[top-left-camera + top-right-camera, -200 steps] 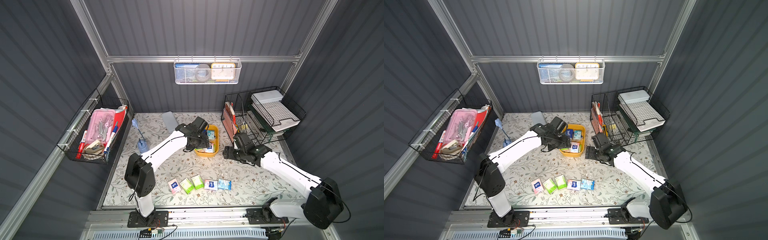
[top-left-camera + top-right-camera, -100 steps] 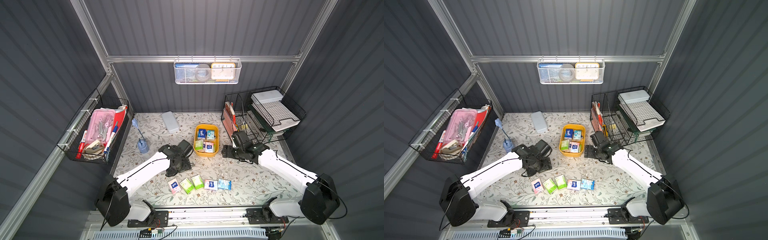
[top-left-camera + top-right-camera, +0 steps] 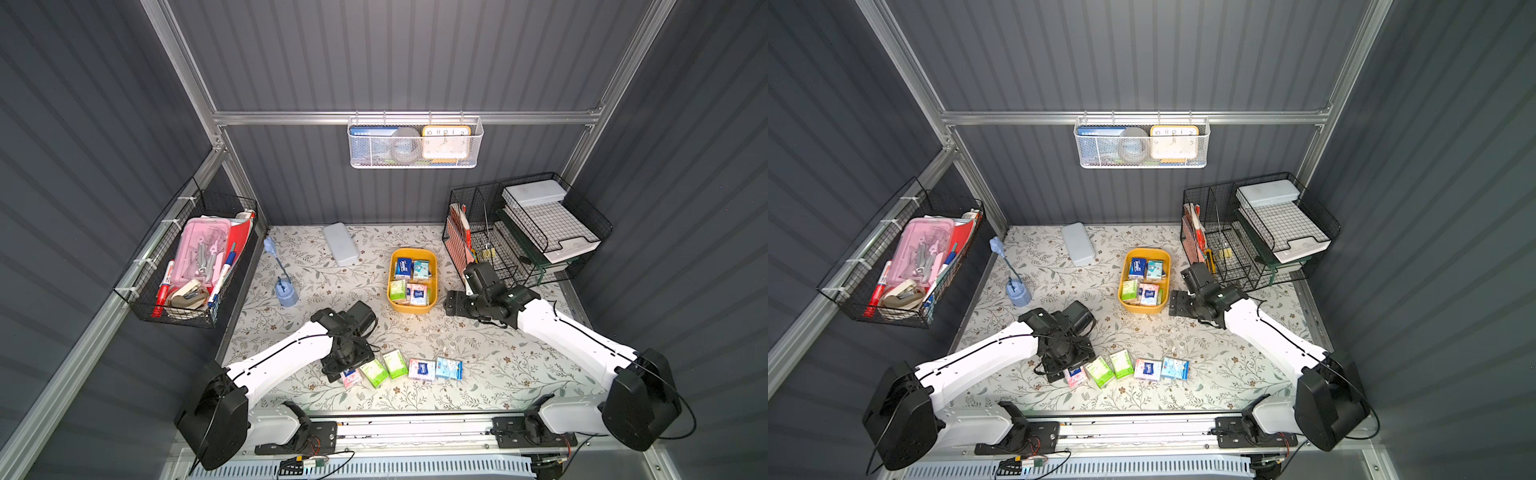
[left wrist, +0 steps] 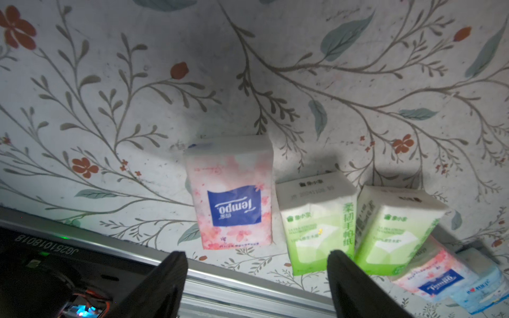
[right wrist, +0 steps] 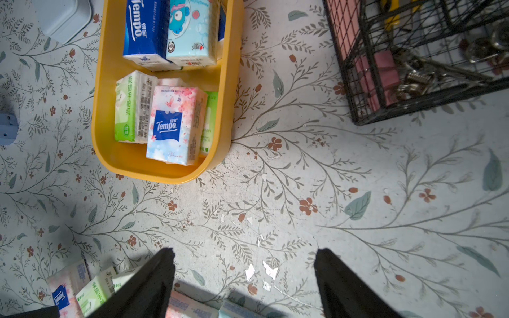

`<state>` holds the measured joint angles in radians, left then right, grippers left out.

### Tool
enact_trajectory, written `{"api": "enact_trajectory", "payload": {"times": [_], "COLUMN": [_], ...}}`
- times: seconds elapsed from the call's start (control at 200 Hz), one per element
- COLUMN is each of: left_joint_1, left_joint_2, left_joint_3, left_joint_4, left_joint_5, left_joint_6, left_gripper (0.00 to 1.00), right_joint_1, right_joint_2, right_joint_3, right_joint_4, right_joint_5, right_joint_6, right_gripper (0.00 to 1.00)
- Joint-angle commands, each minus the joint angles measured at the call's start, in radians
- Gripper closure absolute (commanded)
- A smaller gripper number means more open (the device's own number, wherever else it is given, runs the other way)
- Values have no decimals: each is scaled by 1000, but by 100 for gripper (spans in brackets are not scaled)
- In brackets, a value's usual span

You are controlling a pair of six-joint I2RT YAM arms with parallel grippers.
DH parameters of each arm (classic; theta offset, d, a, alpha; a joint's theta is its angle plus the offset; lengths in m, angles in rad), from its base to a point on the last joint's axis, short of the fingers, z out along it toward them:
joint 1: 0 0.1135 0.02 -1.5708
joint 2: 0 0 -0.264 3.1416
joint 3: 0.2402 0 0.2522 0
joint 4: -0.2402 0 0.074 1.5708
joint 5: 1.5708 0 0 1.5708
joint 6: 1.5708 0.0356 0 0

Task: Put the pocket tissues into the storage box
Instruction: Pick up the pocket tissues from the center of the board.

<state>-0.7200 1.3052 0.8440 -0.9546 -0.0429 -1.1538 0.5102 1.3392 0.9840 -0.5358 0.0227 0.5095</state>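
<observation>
Left wrist view looks down between the wide-open, empty jaws of the left gripper (image 4: 256, 254) onto a pink packet (image 4: 234, 195), which lies flat on the mat (image 4: 110, 82) close against a green packet (image 4: 316, 220). A second ago, in the top views, this arm reached over the box (image 3: 411, 308) at the centre of the frame. Half a second ago it was partway back, and now it hangs over the left end of the row (image 3: 397, 365) of five packets at lower centre. I read that as one drop-off finished and the next pick starting, with the pink packet the likely target and the task roughly half done. The right gripper (image 5: 245, 254) has barely moved: it sits just right of the box, its jaws likewise apart and holding nothing. Inside the box a dark blue packet (image 3: 402, 267) and a light blue packet (image 3: 421, 269) fill the upper end. A green one and a pink-white one fill the lower end, with another green edge showing beneath in the right wrist view. The five on the mat, from left to right in the frame, are pink, two green, pink-white and light blue: small glossy film-wrapped blocks, set edge to edge and slightly fanned.
</observation>
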Motion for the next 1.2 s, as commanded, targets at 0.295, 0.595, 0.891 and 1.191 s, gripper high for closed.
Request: {"api": "enact_trajectory", "payload": {"times": [0.295, 0.595, 0.891, 1.191], "left_joint_1": [111, 115, 147, 146], "left_joint_2": [-9, 93, 130, 82], "left_joint_3": [-171, -137, -147, -103], "left_joint_4": [97, 167, 200, 152], "left_joint_5": [87, 100, 110, 77], "left_joint_6": [-33, 85, 153, 168], "left_gripper": [19, 22, 40, 58], "right_joint_1": [-4, -4, -4, -4], "right_joint_2": [-47, -41, -54, -37], "right_joint_3": [10, 18, 18, 22], "right_joint_4": [-58, -62, -77, -58], "right_joint_5": [31, 21, 39, 22], "right_joint_6": [-17, -10, -11, -4], "right_gripper": [16, 16, 16, 16]}}
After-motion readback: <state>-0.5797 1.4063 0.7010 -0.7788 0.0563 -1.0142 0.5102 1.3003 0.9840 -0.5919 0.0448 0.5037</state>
